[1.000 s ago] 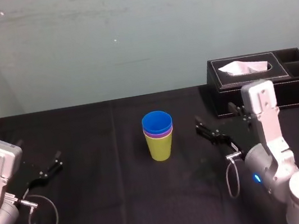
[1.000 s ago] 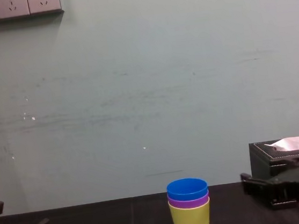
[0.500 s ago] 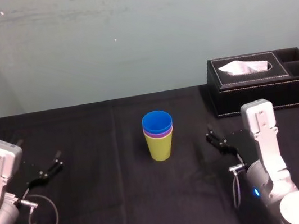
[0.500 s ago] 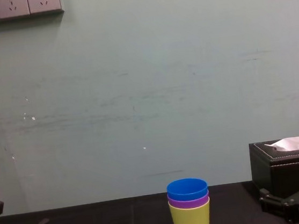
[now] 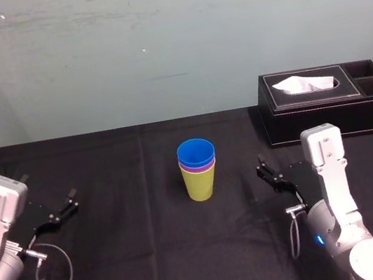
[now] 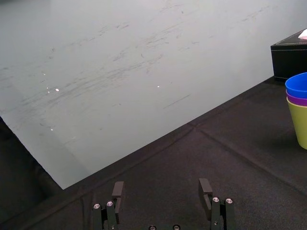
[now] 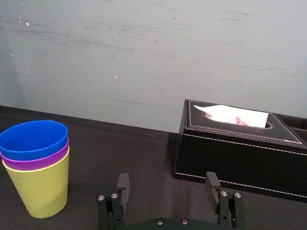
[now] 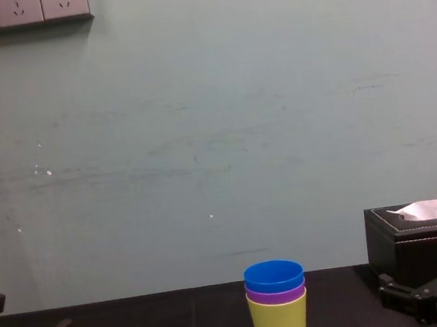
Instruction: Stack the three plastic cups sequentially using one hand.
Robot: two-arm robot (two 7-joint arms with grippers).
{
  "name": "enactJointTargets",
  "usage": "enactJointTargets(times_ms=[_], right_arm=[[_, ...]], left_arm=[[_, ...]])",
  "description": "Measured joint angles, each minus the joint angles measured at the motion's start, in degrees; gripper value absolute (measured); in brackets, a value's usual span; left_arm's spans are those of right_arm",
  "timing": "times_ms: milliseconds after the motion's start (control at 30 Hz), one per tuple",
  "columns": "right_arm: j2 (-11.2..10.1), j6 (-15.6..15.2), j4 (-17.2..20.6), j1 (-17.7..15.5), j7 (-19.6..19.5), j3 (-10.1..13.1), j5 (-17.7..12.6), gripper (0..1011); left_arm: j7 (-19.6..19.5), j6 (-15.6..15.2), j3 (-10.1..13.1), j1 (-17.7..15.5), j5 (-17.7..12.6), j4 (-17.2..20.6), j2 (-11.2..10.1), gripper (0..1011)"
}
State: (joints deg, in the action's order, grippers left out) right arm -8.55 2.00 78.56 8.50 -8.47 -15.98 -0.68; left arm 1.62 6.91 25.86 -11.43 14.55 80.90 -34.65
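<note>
Since all three tumblers are nested, the stack reads as complete. The yellow tapered plastic cup (image 5: 200, 186) is at the bottom, upright on the black cloth-covered table (image 5: 155, 258) near its middle. The purple plastic cup (image 5: 197, 169) is seated in it, showing as a narrow band. The blue plastic cup (image 5: 196, 154) is on top. Rims look level in the chest view, with no tilt.

Right gripper (image 7: 167, 187), black, on the silver-grey arm: low over the table to the right of the stack and apart from it. Jaws spread, nothing between them. A black leather-look tissue box (image 5: 312, 102) sits farther back on the right, near that arm.

Left gripper (image 6: 161, 189): parked at the table's left side, well apart from the cups. Jaws spread, empty.

Judgement: the step in hand is clearing the right arm away from the finished stack. To do it well:
- Keep the jaws spread.
- Draw back directly away from the cups, not sideways across them; light nested plastic would likely tip at a brush.
- Mind the wrist near the tissue box edge.
</note>
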Motion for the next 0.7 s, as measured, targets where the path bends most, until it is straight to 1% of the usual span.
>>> enactJointTargets(times_ms=[700], right_arm=[[0.0, 0.1, 0.1, 0.0, 0.0, 0.0, -0.2, 1003]], left_arm=[[0.0, 0.0, 0.0, 0.0, 0.0, 0.0, 0.0, 1000]])
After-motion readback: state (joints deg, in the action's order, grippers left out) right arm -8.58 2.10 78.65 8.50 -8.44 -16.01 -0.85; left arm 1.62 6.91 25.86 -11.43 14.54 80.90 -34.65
